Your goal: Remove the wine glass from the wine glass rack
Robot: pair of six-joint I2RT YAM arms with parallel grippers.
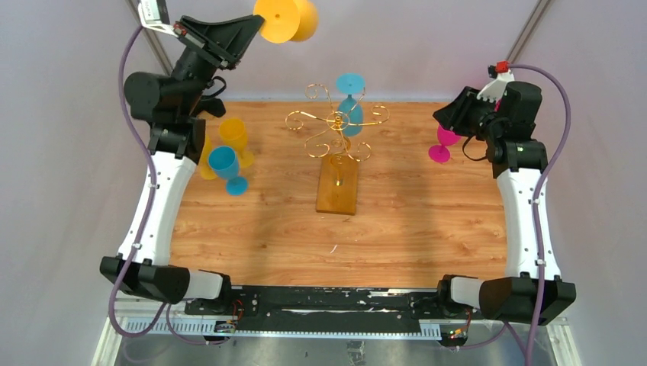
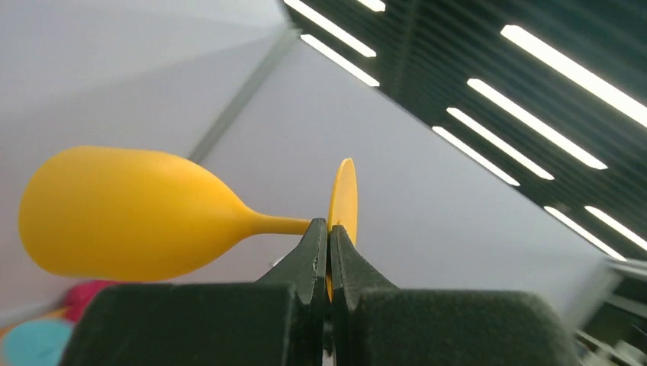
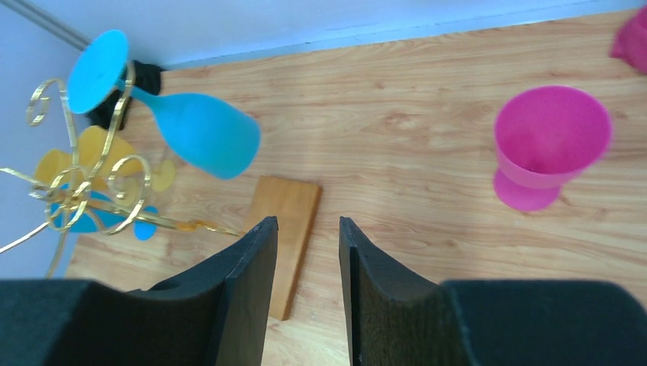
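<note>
The gold wire wine glass rack [image 1: 333,126] stands on its orange-brown wooden base [image 1: 338,185] at the table's middle. A blue wine glass [image 1: 351,107] hangs upside down on it; it also shows in the right wrist view [image 3: 200,131]. My left gripper [image 1: 248,34] is shut on the foot of a yellow wine glass [image 1: 287,19], held sideways high above the back left, clear of the rack. In the left wrist view the fingers [image 2: 329,232] pinch the foot of that yellow glass [image 2: 130,213]. My right gripper [image 3: 308,226] is open and empty, raised at the right.
A blue glass [image 1: 226,167] and yellow glasses [image 1: 233,137] stand on the table at the left. A pink glass [image 1: 442,145] stands at the right, below my right gripper; it also shows in the right wrist view [image 3: 548,145].
</note>
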